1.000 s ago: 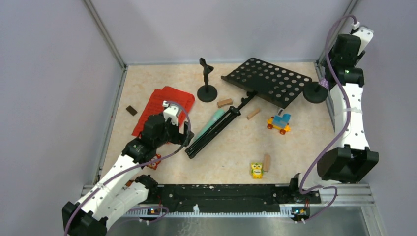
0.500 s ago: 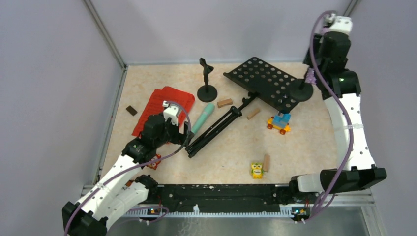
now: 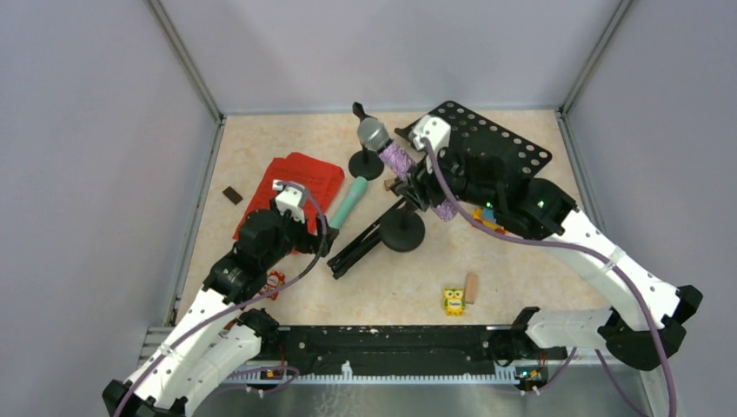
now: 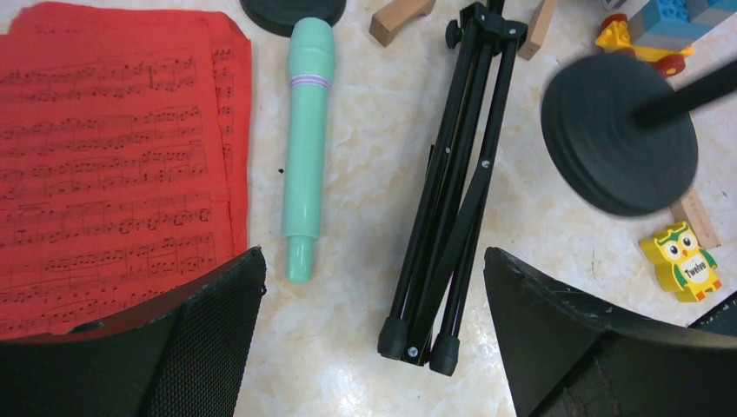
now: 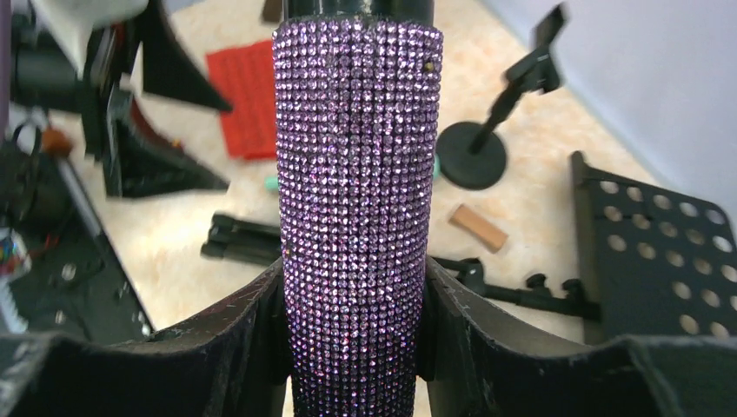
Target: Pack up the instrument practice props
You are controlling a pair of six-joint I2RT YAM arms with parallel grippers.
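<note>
Mint-green microphone (image 4: 306,139) lies flat between red pages (image 4: 104,156) and tripod legs (image 4: 452,200), its long axis running away from your left gripper (image 4: 372,265), whose fingers gape just short of it; right gripper (image 5: 355,278) clamps the purple microphone (image 5: 356,156).

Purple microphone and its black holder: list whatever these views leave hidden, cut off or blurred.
- Right wrist: the purple microphone runs past the top and bottom edges, so head and tail are unseen there.
- Left wrist: the holder's round base is blurred; its stem leaves the right edge.
- Top: the right arm hides whether the holder clips onto the microphone, and covers part of the music rack.
- Top: a small dark piece at the left is too small to identify.
</note>
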